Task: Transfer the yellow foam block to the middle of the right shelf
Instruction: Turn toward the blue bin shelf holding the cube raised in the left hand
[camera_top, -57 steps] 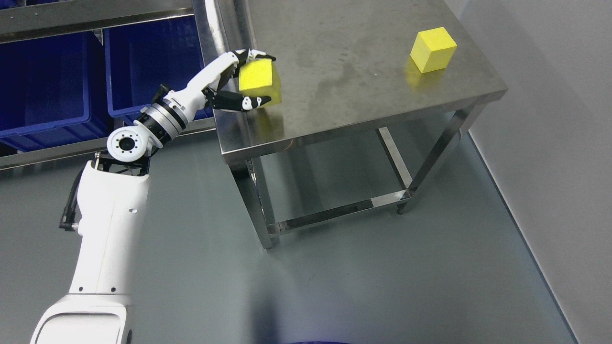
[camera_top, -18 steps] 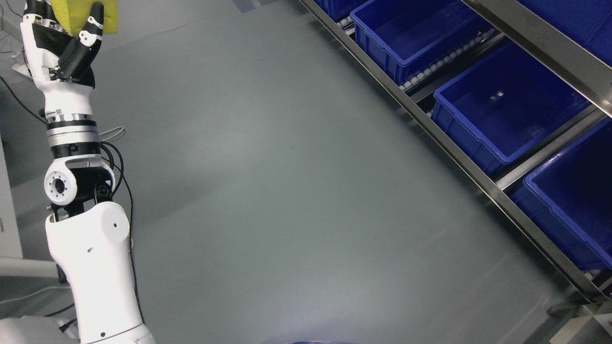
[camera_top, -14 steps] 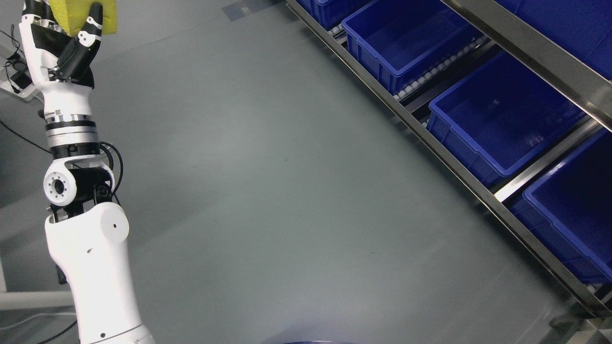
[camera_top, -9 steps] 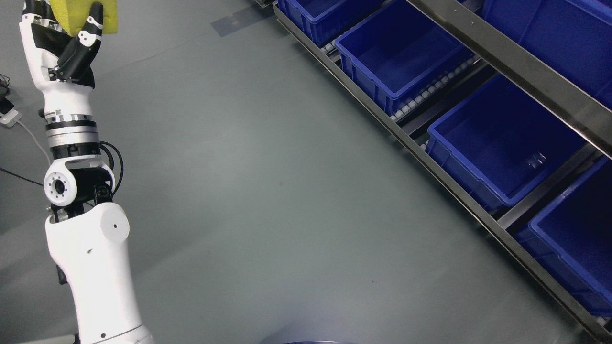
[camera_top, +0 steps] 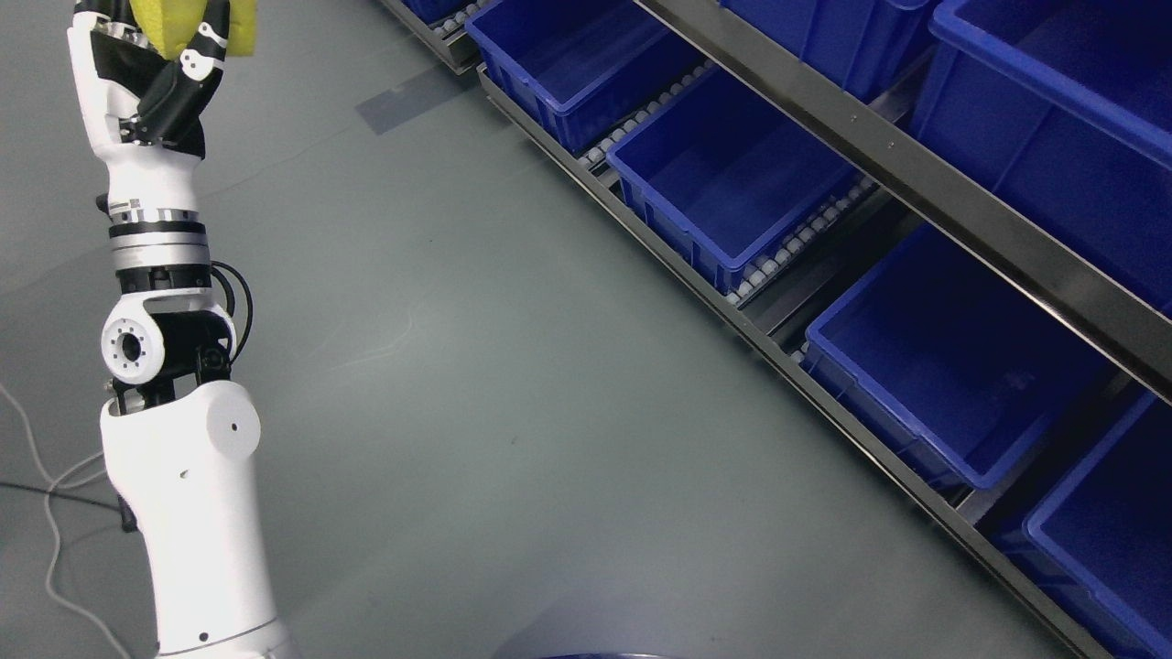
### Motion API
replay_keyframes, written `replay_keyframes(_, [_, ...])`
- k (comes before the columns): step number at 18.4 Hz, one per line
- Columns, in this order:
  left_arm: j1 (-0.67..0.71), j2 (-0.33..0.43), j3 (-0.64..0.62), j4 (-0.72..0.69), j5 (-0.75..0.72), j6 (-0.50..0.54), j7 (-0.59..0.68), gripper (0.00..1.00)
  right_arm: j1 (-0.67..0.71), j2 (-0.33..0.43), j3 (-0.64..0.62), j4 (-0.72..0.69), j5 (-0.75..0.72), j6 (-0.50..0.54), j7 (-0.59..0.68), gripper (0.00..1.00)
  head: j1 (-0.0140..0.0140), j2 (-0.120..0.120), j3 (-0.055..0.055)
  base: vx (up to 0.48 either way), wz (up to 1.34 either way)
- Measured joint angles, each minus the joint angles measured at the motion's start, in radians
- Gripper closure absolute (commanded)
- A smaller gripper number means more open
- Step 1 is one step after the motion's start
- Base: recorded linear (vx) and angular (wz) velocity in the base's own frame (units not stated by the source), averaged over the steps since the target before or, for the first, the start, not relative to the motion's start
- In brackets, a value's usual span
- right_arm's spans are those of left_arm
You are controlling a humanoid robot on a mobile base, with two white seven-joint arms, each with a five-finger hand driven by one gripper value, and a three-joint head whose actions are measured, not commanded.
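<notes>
Carrying the yellow foam block (camera_top: 188, 23) high at the top left of our view, we have our white left hand (camera_top: 151, 78) raised upright, its black-tipped fingers (camera_top: 197, 64) clamped around the block, whose upper part runs off the frame. The block sits well apart from the steel shelf rack (camera_top: 916, 197) running diagonally down the right side, where open blue plastic bins (camera_top: 732, 178) stand in a row on rollers, with more bins on the level above. Grey floor (camera_top: 513, 366) lies between. By our reckoning the pick-up is done and we are mid-transport; closing on the rack, reaching the middle level and letting go all remain. Our right arm is not showing.
</notes>
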Motion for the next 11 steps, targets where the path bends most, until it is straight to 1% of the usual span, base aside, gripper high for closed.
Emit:
replay_keyframes(3, [-0.059,0.0,-0.016,0.003,-0.057,0.08,-0.034,0.74,0.0,0.0,0.0,0.0,0.0,0.0,0.0,0.0,0.0,0.0,0.0,0.397,-0.34])
replay_keyframes(5, [-0.116,0.0,-0.031,0.011,-0.119,0.122,-0.095,0.73,0.0,0.0,0.0,0.0,0.0,0.0,0.0,0.0,0.0,0.0,0.0,0.327,-0.43])
replay_keyframes(9, [-0.212,0.0,-0.074,0.035,-0.277,0.159,-0.193,0.73,0.0,0.0,0.0,0.0,0.0,0.0,0.0,0.0,0.0,0.0,0.0,0.313,-0.46])
replay_keyframes(11, [-0.256,0.0,-0.101,0.051,-0.353,0.162,-0.217,0.73,0.0,0.0,0.0,0.0,0.0,0.0,0.0,0.0,0.0,0.0,0.0,0.266,-0.53])
